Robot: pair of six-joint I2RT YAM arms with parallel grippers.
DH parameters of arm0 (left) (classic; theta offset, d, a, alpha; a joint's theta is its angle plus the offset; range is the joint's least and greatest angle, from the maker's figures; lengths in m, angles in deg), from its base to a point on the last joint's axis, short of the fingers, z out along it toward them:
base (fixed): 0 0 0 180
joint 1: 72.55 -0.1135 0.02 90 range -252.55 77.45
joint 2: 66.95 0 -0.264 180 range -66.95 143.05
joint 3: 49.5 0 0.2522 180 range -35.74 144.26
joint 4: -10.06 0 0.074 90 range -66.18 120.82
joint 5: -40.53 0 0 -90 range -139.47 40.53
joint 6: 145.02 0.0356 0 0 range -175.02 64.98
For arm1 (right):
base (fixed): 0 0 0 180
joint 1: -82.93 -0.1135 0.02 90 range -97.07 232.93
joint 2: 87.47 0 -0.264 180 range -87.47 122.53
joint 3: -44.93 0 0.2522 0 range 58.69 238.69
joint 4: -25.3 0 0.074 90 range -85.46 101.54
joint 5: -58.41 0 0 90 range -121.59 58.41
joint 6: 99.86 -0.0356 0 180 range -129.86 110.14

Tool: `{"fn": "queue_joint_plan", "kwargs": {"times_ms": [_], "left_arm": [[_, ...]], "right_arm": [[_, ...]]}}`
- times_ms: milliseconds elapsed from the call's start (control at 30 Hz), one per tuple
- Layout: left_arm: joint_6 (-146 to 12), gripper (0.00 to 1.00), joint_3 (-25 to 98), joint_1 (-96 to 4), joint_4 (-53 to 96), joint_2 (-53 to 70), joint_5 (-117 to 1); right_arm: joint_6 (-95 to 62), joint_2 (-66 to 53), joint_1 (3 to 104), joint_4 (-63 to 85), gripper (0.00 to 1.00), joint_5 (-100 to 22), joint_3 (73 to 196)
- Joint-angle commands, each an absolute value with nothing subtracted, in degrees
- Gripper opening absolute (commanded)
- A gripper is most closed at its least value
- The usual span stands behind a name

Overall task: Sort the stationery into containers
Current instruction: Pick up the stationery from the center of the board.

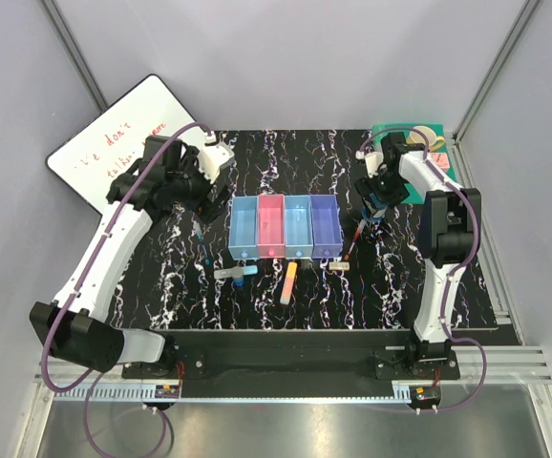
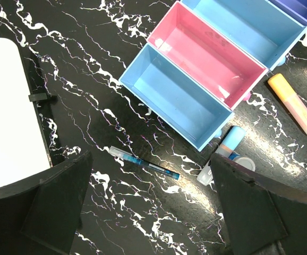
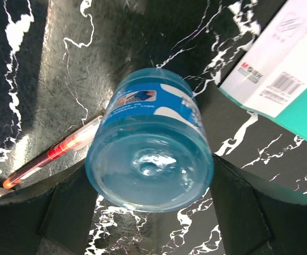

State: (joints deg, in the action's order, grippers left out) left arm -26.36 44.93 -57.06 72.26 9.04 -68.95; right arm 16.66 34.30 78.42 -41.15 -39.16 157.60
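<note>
1. Nearest us, in front of the row of bins (image 1: 286,253), four things lie loose on the black marbled table (image 1: 180,286). They are an orange highlighter (image 1: 288,282), a grey marker with a cyan cap (image 1: 230,273), a small round blue container and a small white eraser (image 1: 339,266).
2. Left of the bins, the left gripper (image 2: 151,180) hovers with its fingers spread wide and nothing between them. A blue pen (image 2: 144,162) lies on the table below it.
3. Right of the bins lies a red pen (image 3: 52,154), and just past it sits the blue bottle (image 3: 151,154). The right gripper (image 3: 152,175) has a finger on either side of the bottle's wall, touching or very nearly. We cannot tell whether they press yet.
4. We judge the step in hand to be taking this bottle.
   - We should centre the fingers across the widest part of the round, slick body so it cannot squirt out.
   - We should then lift straight up, clear of the red pen, before carrying it left to a bin. No bin shows anything inside.
5. The bottle's label shows a blue-and-orange picture, but we cannot read any words on it.
6. Right of and beyond the bins, the green book (image 3: 302,127) has a white sticker with a barcode and a red logo too small to read.
7. Far left of the bins, the whiteboard (image 1: 114,153) bears red handwriting, and "don't" is the only word we make out.
</note>
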Motion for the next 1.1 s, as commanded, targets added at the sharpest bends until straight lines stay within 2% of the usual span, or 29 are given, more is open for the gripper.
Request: {"fn": "queue_joint_plan", "kwargs": {"times_ms": [0,533,1067], "left_arm": [[-26.0,0.99,47.1,-56.8,71.4,8.8,-69.3],[-25.8,0.99,47.0,-56.7,71.4,8.7,-69.0],[-26.2,0.99,47.3,-56.2,71.5,9.2,-68.9]], "right_arm": [[16.9,31.4,76.4,-38.9,0.84,-37.1,157.2],[17.6,32.8,74.5,-37.2,0.83,-34.8,158.4],[17.2,35.2,74.2,-36.9,0.88,-34.7,162.5]]}}
